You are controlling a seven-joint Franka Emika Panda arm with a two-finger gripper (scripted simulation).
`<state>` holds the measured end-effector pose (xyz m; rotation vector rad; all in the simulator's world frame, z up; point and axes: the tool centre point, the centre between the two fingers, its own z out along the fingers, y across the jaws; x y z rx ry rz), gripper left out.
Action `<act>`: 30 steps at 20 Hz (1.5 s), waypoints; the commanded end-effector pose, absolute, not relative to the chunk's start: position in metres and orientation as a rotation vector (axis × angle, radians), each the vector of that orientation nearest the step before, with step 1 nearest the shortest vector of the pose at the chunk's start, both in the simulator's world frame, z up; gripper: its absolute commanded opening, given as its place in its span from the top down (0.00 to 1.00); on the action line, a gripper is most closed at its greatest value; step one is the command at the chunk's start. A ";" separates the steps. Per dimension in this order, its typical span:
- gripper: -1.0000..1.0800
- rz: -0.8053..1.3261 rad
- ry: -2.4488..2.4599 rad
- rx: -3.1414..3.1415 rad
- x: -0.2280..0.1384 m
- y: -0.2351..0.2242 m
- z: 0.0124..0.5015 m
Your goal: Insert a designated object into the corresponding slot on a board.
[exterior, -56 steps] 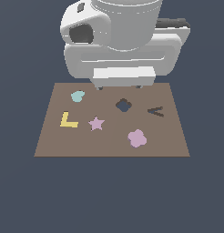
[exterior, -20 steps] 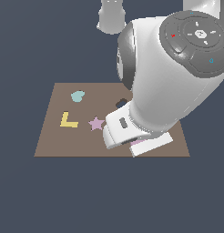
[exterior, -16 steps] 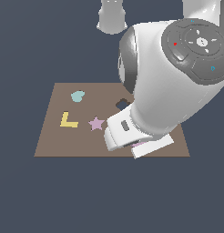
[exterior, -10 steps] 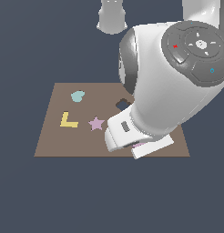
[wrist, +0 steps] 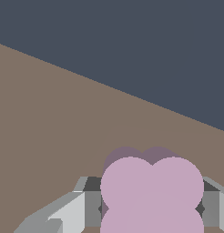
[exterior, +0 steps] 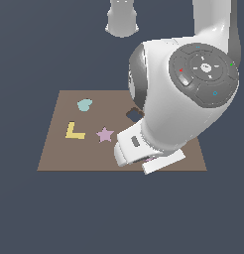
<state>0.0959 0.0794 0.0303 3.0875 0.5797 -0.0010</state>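
The pale pink clover piece (wrist: 151,191) shows at the bottom of the wrist view, right of centre, held between my gripper's (wrist: 151,207) two grey fingers (wrist: 89,207), which press on its two sides. A darker clover outline shows on the board just behind it. In the exterior view my white hand (exterior: 136,146) is low over the near right part of the brown board (exterior: 59,156) and hides the fingers and nearly all of the clover. The dark clover-shaped slot (exterior: 132,114) shows partly, at the arm's edge, near the board's middle.
A pink star (exterior: 104,134), a yellow L piece (exterior: 74,131) and a teal piece (exterior: 84,104) lie on the board's left half in the exterior view. The bulky arm (exterior: 193,94) hides the board's right half, including the V-shaped cutout.
2.8 s ago the arm was at the board's back and the clover lay free at the front right. The hand now sits over that spot. It has barely moved in the last second.
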 end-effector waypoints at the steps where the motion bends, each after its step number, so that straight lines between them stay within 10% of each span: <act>1: 1.00 0.000 0.580 3.088 0.096 0.080 0.030; 30: 1.00 0.001 0.009 3.141 0.058 0.050 0.034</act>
